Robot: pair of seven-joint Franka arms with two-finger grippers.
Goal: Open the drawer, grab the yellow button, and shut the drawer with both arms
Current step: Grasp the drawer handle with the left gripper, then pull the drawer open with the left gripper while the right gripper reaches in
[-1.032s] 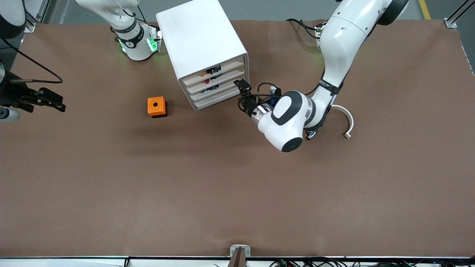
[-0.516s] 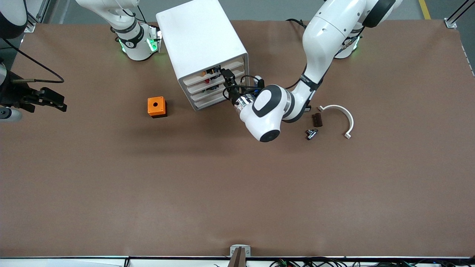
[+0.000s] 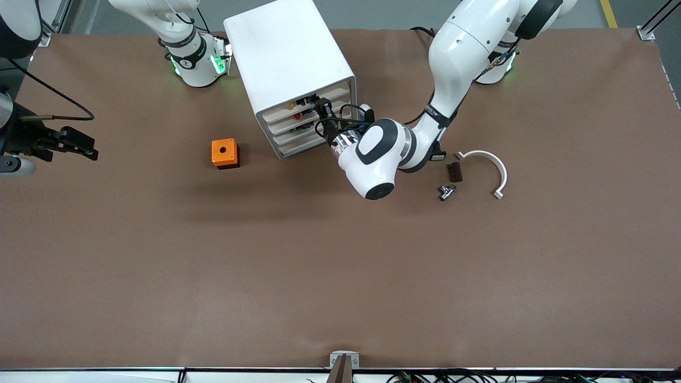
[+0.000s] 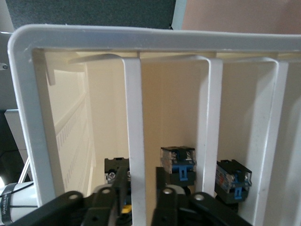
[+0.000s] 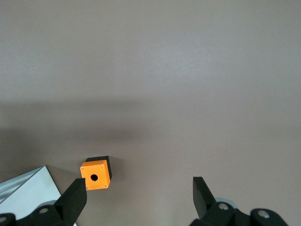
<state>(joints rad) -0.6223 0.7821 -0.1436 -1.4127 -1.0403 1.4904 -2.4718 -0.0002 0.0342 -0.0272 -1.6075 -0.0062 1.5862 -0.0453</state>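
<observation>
The white cabinet (image 3: 287, 58) stands near the robots' bases, its four drawers all pushed in. My left gripper (image 3: 321, 108) is at the cabinet's front. In the left wrist view its fingers (image 4: 120, 184) straddle the front lip of the top drawer (image 4: 134, 122). One pad lies against the lip and the other is a sliver off it. The button (image 3: 291, 105) shows only as a tiny orange spot inside that drawer. My right gripper (image 3: 93, 150) hangs open over the table's right-arm end, waiting, with nothing between its fingers (image 5: 77, 193).
An orange box with a round hole (image 3: 224, 153) (image 5: 96, 174) sits beside the cabinet toward the right arm's end. Clear-and-blue relay parts (image 4: 178, 162) lie in lower drawers. A white curved bracket (image 3: 492, 170), a dark block (image 3: 454, 171) and a small metal piece (image 3: 447, 191) lie toward the left arm's end.
My left arm has swung along the cabinet's front from its corner to the top drawer, and its fingers have narrowed around the lip. The right arm has barely moved.
</observation>
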